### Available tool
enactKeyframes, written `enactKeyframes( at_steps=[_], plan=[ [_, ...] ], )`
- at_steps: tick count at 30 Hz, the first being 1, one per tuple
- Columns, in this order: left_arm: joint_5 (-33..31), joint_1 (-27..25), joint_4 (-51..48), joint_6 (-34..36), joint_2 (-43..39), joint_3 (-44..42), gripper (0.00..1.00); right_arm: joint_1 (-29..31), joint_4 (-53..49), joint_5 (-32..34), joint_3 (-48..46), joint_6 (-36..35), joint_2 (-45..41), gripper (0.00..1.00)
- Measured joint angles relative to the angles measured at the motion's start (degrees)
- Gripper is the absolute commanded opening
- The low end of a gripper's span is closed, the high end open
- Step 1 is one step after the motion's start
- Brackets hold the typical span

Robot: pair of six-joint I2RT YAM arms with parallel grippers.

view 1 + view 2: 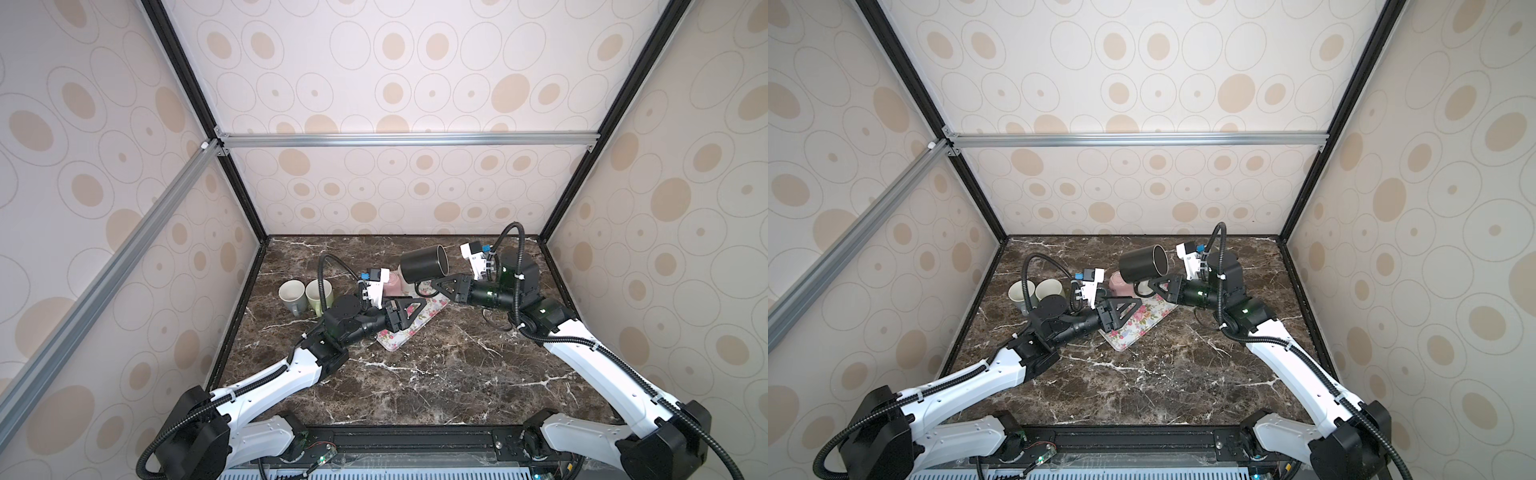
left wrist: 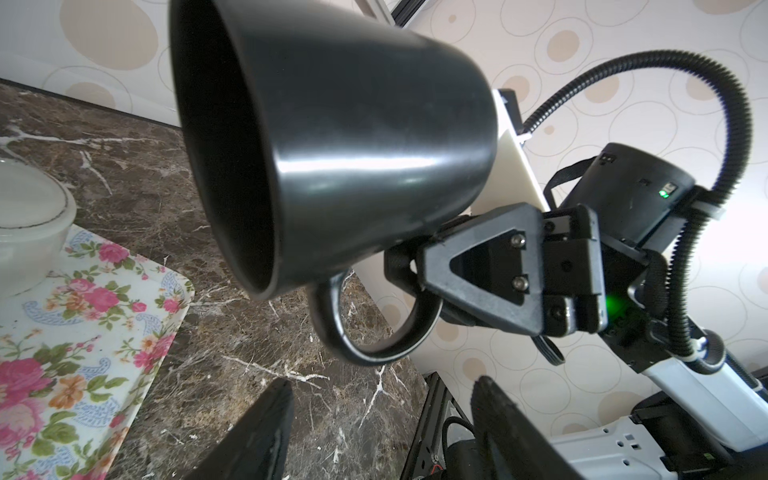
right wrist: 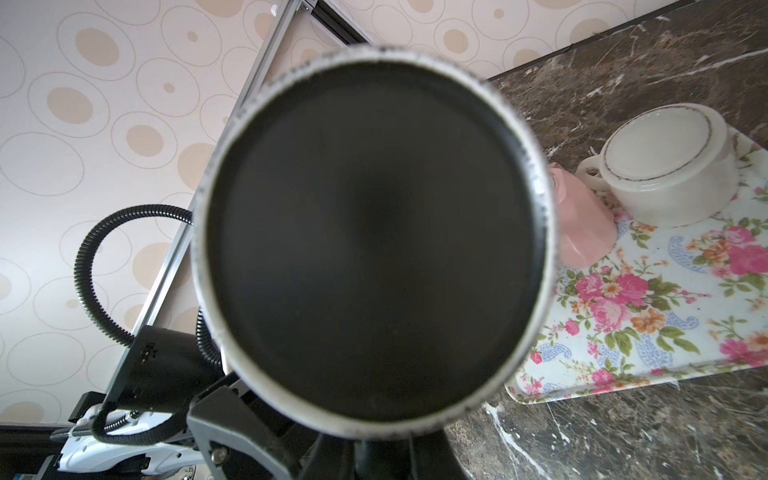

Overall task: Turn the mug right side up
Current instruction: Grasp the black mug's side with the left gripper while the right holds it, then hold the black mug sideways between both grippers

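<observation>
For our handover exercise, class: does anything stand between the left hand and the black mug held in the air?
Nothing visible does. Only open air separates the left hand from the black mug; the right hand, clamped on its handle, is off to one side.

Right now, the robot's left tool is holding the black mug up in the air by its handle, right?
No. The right tool is holding the black mug up in the air by its handle. The left wrist view shows it clamped there; the left tool is open and empty.
</observation>
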Motion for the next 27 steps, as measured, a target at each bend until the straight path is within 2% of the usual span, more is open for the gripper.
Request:
enactKeyframes(
  at_steps=[12, 27],
  plan=[
    [0.44, 0.00, 0.72, 0.50, 2.56, 1.42, 0.56, 0.00, 2.25, -1.79, -3.48, 0.39, -2.19, 0.00],
    [2.36, 0.37, 4.96, -0.92, 4.52, 1.57, 0.51, -0.04, 6.88, -3.89, -6.69, 1.77, -3.74, 0.00]
  ],
)
